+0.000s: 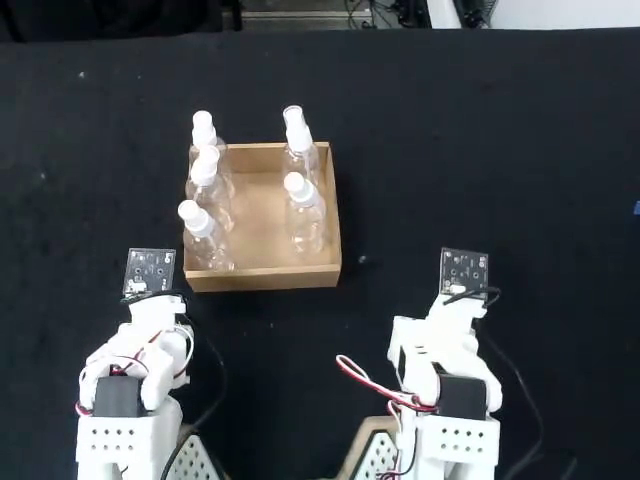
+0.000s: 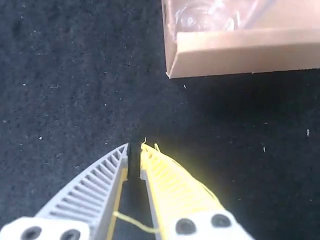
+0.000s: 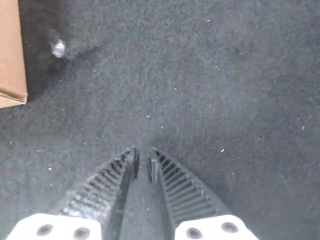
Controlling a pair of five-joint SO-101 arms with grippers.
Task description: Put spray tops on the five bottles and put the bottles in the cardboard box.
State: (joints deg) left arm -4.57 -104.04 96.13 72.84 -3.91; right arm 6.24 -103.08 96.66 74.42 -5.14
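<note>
1. The five bottles all stand upright inside the cardboard box on the desk. Three are in a row along one side wall and two along the other.
2. Each bottle carries a white spray top. Whether every top is seated fully down is hard to judge from the high view, though none looks tilted or loose.
3. The left arm is folded back near its base, well short of the box. The left jaws are closed tip to tip with nothing between them, pointing at bare desk just beside a box corner.
4. The right arm is folded back likewise. The right jaws are all but closed, with only a sliver of gap and nothing in it.
5. A small pale speck lies on the desk near the box; it is too small to identify.
6. Judged from this layout, both capping and boxing look finished and no step is in hand.
7. The next move calls for little: at most, pressing down on any top that proves loose.
</note>
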